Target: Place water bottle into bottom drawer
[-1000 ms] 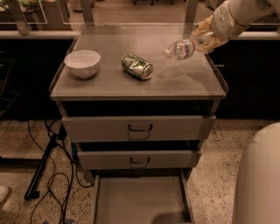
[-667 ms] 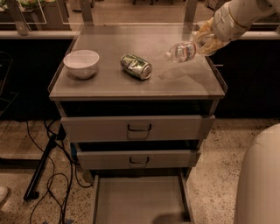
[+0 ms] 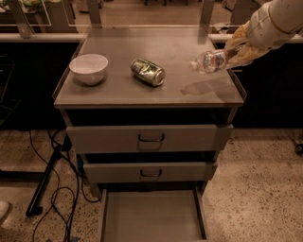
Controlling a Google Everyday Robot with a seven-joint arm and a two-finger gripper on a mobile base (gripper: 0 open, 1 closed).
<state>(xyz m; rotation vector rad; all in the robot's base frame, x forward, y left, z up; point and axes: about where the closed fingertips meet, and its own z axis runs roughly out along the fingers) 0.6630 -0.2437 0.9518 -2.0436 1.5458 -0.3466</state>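
Nearest the camera, the bottom drawer (image 3: 151, 218) is pulled fully out, with its flat grey floor and low side walls exposed. To its left, dark cables (image 3: 64, 201) and a black stand leg (image 3: 45, 184) lie on the speckled floor (image 3: 258, 189).

Above the bottom drawer come the middle drawer (image 3: 189, 171) and then the top drawer (image 3: 104, 138). Each has a dark bar handle at its centre and a dark gap above its front.

The table (image 3: 165, 94) forms the flat grey top of the unit. A white bowl (image 3: 88, 68) stands upright near its left edge. A crushed green can (image 3: 148, 72) lies on its side near the middle, apart from the bowl.

The bottle (image 3: 209, 61) is off the table, in the air over its right part and well apart from the bottom drawer. It is tilted, with the white cap pointing left and slightly down. Its shadow (image 3: 208, 89) falls on the table just below.

The gripper (image 3: 235, 51) hangs above the table's right edge, and its jaws are closed around the base end of the bottle. The white arm (image 3: 279, 21) enters from the upper right corner. Beyond the table, two upright posts (image 3: 94, 10) rise at its back edge.
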